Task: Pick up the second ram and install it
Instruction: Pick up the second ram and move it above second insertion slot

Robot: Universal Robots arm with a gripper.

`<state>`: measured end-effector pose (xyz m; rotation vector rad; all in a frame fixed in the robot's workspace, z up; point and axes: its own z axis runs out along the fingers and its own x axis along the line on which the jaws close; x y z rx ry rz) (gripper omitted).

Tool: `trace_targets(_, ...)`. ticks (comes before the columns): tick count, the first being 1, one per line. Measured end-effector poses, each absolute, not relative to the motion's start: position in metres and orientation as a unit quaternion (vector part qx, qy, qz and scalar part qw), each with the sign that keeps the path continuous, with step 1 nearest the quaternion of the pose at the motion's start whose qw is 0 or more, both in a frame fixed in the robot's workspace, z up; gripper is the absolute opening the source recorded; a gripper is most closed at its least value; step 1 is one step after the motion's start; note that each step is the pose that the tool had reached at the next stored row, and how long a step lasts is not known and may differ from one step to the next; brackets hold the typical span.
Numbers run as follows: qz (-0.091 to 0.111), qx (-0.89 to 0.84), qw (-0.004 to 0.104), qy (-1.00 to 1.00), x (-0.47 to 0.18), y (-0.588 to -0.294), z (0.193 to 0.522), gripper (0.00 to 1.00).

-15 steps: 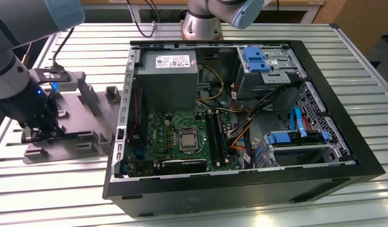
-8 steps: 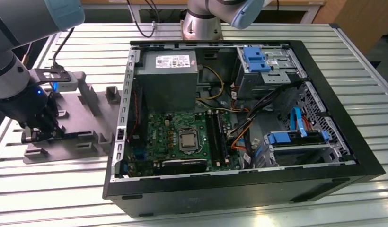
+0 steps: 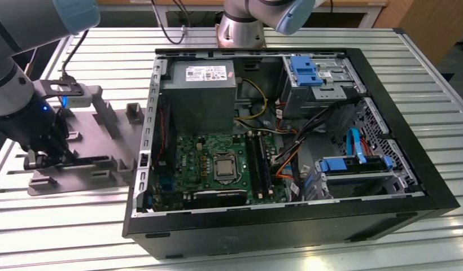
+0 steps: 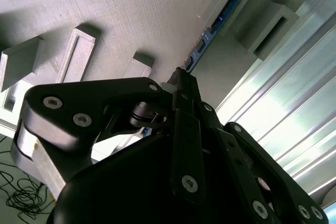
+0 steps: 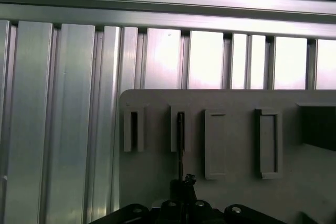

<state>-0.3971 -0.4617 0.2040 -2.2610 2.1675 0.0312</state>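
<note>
Surface: slatted metal table [image 3: 412, 56]; grey holder [image 3: 103, 113] near its edge on the exterior view's left, open computer case [image 3: 292, 141] mid-table.
Gripper: gripper [image 4: 181, 80] over the holder, jaws pinched on the second ram [image 4: 210, 32].
Ram: on edge in a holder slot.
Second wrist view: dark board, blue patches.
First wrist view: thin dark line.

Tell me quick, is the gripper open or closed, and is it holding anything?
Gripper: closed on the memory stick, which stands on edge in a slot of the gray holder.
</note>
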Motion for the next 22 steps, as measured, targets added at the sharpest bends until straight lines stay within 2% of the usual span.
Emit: trace_targets(22, 0.010, -0.722, 0.005, 0.692, -0.397, -0.462, 0.235, 0.12)
